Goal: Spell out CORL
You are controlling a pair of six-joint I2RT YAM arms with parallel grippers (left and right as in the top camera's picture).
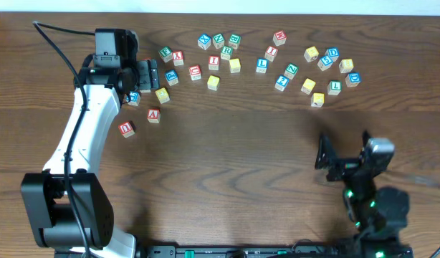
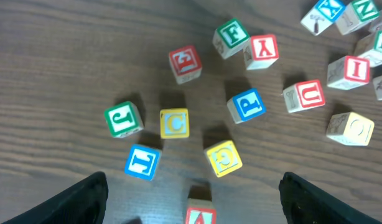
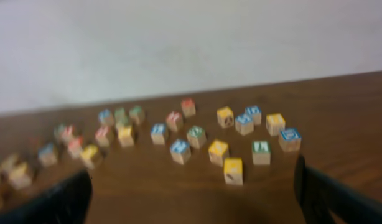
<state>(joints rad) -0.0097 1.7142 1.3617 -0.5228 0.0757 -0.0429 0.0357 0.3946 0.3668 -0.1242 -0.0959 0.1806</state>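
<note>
- left gripper [image 2: 193, 178]: fingers [image 2: 85, 202] spread wide, nothing between them; in the left wrist view the tips frame bare table [image 2: 54, 62] just below the yellow C cube [image 2: 175, 123]
- yellow C cube: flat on the wood, apart from every neighbour
- second yellow cube [image 2: 223, 157]: near the C cube, lower right; round letter, cannot tell which
- green J cube [image 2: 124, 119] just left of the C cube; blue J cube [image 2: 142, 162] lower left; red A cube [image 2: 200, 216] below it, cut by the frame edge
- red cube [image 2: 185, 63] above the C cube; blue P cube [image 2: 246, 106] to its right; pale yellow cube [image 2: 349, 129] well right, faint round letter
- other cubes [image 1: 291, 70] strung out right of the C cube in the overhead view; R not legible there
- right gripper [image 3: 192, 171]: fingers [image 3: 331, 193] spread, empty; well apart from the C cube
</note>
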